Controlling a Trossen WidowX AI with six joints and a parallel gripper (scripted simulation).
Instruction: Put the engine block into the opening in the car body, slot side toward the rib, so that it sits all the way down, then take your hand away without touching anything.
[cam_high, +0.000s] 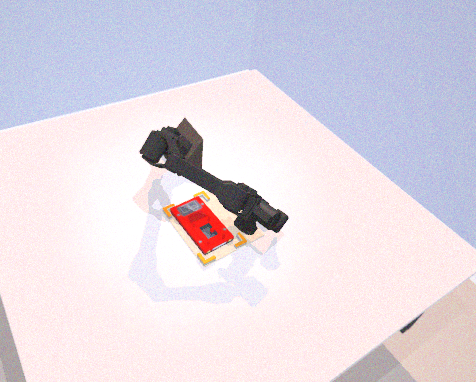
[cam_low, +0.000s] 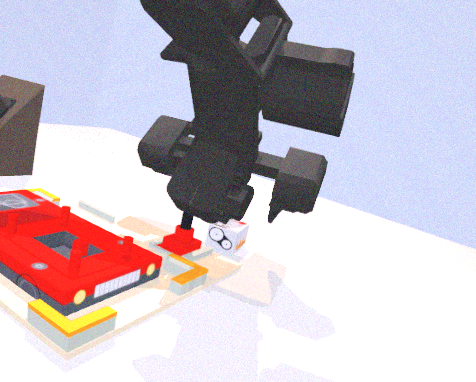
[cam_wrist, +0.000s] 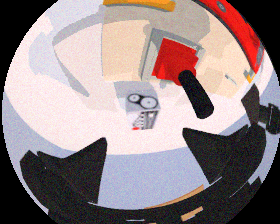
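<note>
Reading the exterior view left to right, we have the car body (cam_high: 194, 220) (cam_low: 100, 235) (cam_wrist: 235, 25) lower left, its opening (cam_high: 208, 231) (cam_low: 65, 244) unfilled. The engine block (cam_low: 227, 237) (cam_wrist: 143, 107) sits right of centre, apparently on the bench (cam_high: 320, 280) (cam_low: 400, 300) (cam_wrist: 100, 142). Above it our end effector (cam_high: 262, 215) (cam_low: 232, 182) (cam_wrist: 145, 137) stands wide apart, holding nothing. We should centre over the block, match its sides, descend straight, then close evenly.
</note>
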